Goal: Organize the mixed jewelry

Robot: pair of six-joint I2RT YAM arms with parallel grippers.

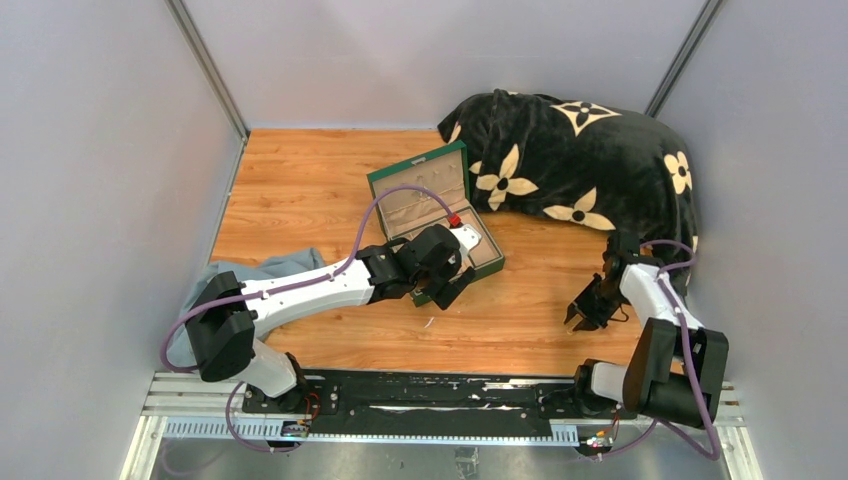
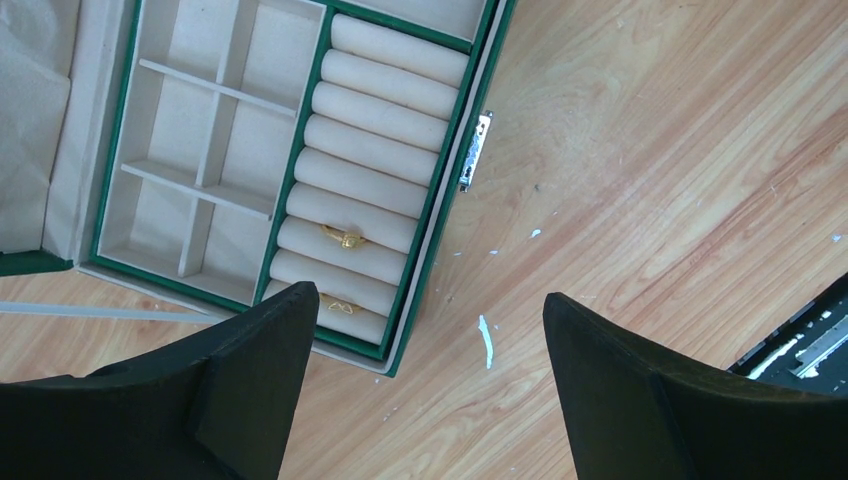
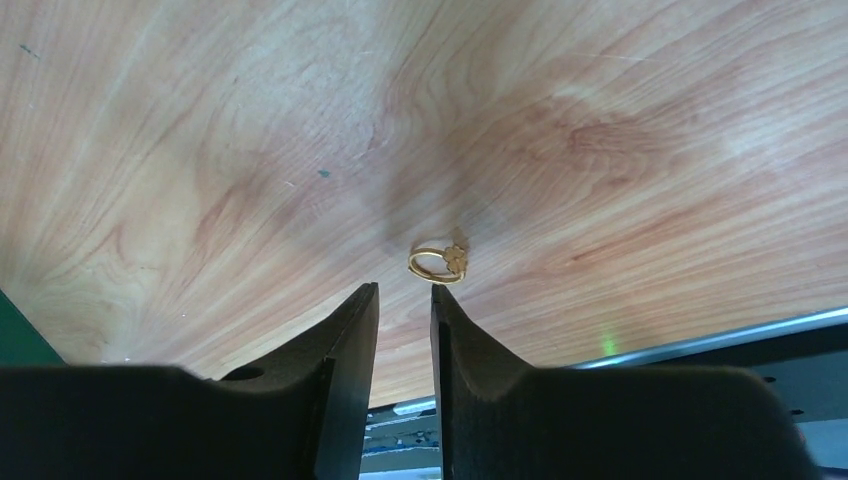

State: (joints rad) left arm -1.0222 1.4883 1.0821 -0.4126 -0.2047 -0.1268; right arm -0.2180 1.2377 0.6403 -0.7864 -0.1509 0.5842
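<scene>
The green jewelry box [image 1: 395, 178] lies open mid-table, its lid tilted back. In the left wrist view two gold rings [image 2: 343, 238] [image 2: 342, 307] sit tucked between the cream ring rolls of the box [image 2: 447, 170]. My left gripper [image 2: 430, 296] hovers wide open over the box's near corner [image 1: 452, 287], holding nothing. A small gold ring [image 3: 440, 263] with a flower-shaped top lies on the bare wood. Just short of it, my right gripper [image 3: 405, 290] has its jaws a narrow gap apart with nothing between them; in the top view this gripper [image 1: 580, 318] points down near the right front.
A black blanket [image 1: 580, 160] with cream flowers is heaped at the back right. A grey-blue cloth [image 1: 215, 280] lies under the left arm. A thin pale sliver [image 2: 486, 340] rests on the wood by the box. The metal rail [image 1: 430, 400] runs along the near edge.
</scene>
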